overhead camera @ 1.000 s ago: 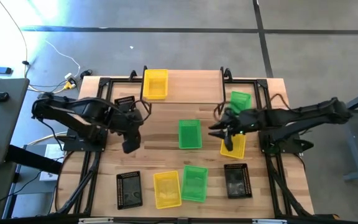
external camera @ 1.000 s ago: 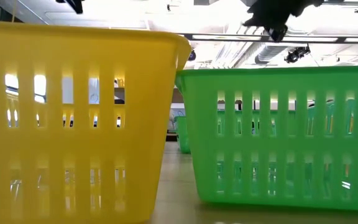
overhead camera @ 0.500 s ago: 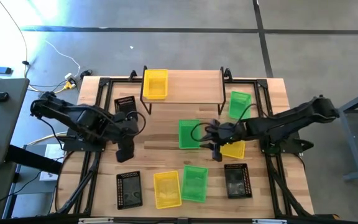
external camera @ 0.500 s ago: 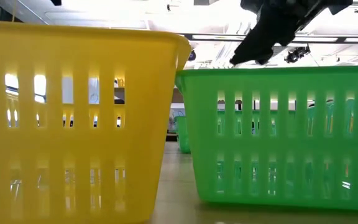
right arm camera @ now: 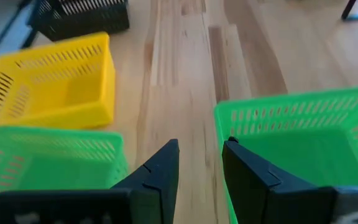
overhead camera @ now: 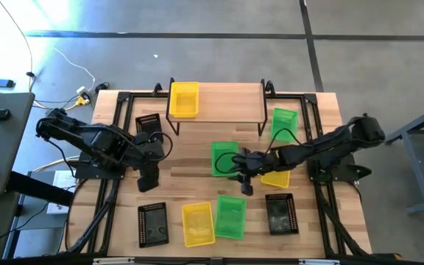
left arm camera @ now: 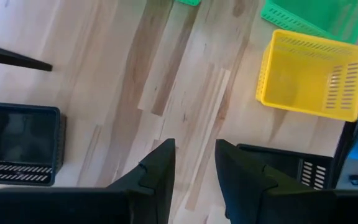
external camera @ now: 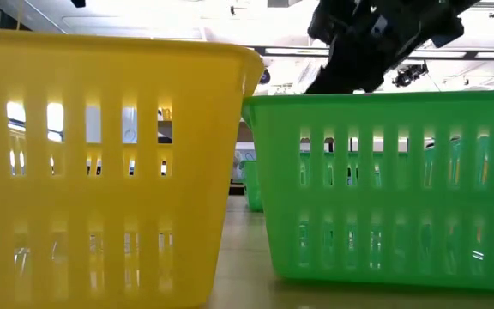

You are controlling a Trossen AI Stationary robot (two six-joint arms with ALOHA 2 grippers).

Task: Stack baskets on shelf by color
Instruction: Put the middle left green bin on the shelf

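While only one yellow basket is seen on the shelf at the upper centre of the high view, the rest of the baskets are spread over the table below it. The right gripper is stretched to the frame's middle, at the near edge of the central green basket; in its wrist view the fingers are held slightly apart, clamped on nothing, with that basket's rim between or just beside them. The left gripper is parked over bare wood at centre left, fingers a little apart and empty.

The basket is judged light, thin-walled and somewhat springy, its smooth plastic likely to slip. A pinch across the rim of a short wall, one finger inside and one outside, is probably the surest hold; the perforations may help the pads bite. Held from one end it may tilt, so a level lift is advisable. Other baskets lie lower in the frame: black, yellow, green.
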